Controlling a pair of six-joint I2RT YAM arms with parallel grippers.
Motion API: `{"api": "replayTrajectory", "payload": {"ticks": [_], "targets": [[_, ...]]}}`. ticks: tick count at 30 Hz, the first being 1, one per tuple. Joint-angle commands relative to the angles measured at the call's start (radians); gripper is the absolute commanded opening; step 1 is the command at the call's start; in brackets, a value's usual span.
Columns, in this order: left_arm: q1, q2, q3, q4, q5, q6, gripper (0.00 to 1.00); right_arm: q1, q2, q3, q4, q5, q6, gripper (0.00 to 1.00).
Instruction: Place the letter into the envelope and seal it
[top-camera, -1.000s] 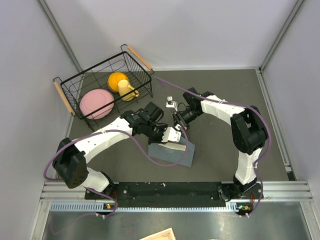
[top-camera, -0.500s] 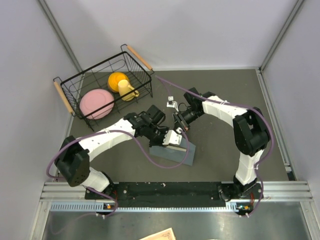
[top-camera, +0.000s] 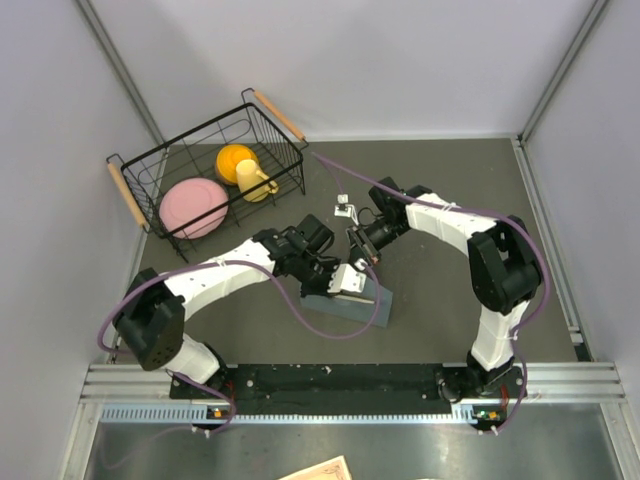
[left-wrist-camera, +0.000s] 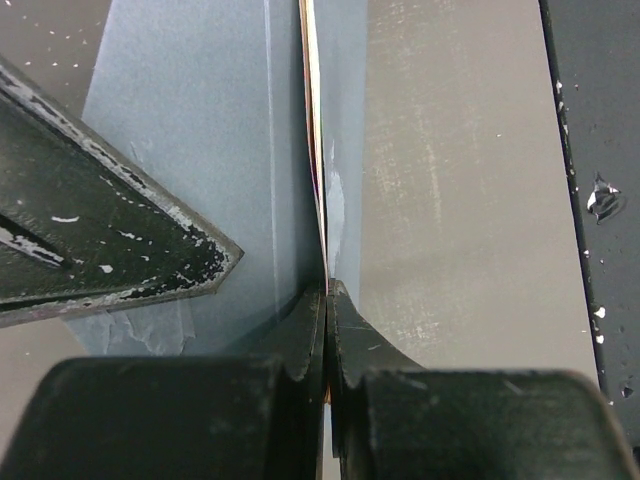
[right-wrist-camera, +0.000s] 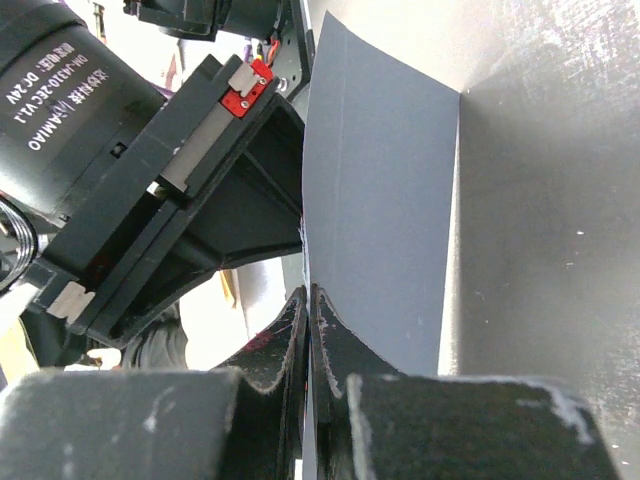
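While right jaws stay pinched on envelope (right-wrist-camera: 380, 200), left jaws, clamped on letter (left-wrist-camera: 313, 120), have pushed it deeper

The top camera is looking steeply down from high above the envelope (top-camera: 350, 308), taking in the whole scene. Both wrist cameras are sitting right against that same envelope, viewing its broad blue-grey faces.

Black wire basket (top-camera: 180, 133) w/ wooden handles at far-left of dark grey table (top-camera: 440, 170), holding pink plate (top-camera: 193, 207), orange bowl (top-camera: 236, 158) & yellow cup (top-camera: 255, 180).
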Motion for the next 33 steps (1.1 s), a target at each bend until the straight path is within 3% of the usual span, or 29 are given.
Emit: {"api": "replayTrajectory", "payload": {"ticks": [1, 16, 21, 25, 27, 33], "targets": [[-0.007, 0.019, -0.034, 0.006, 0.005, 0.0, 0.0, 0.004, -0.061, -0.011, 0.017, -0.06, -0.036, 0.0], [-0.007, 0.033, -0.069, 0.044, 0.002, 0.007, 0.02, 0.004, -0.05, -0.011, 0.017, -0.057, -0.043, 0.0], [-0.007, -0.032, -0.06, 0.069, -0.018, -0.026, 0.39, 0.004, -0.046, -0.029, 0.015, -0.023, -0.062, 0.0], [-0.006, -0.128, -0.038, 0.071, -0.041, -0.068, 0.62, -0.004, -0.021, -0.037, 0.014, 0.01, -0.088, 0.0], [-0.006, -0.154, -0.003, 0.054, -0.053, -0.099, 0.69, -0.015, -0.012, -0.032, 0.012, 0.033, -0.106, 0.0], [-0.003, -0.262, -0.003, -0.009, -0.014, -0.134, 0.75, -0.07, 0.04, 0.02, -0.049, 0.096, -0.178, 0.0]]}}
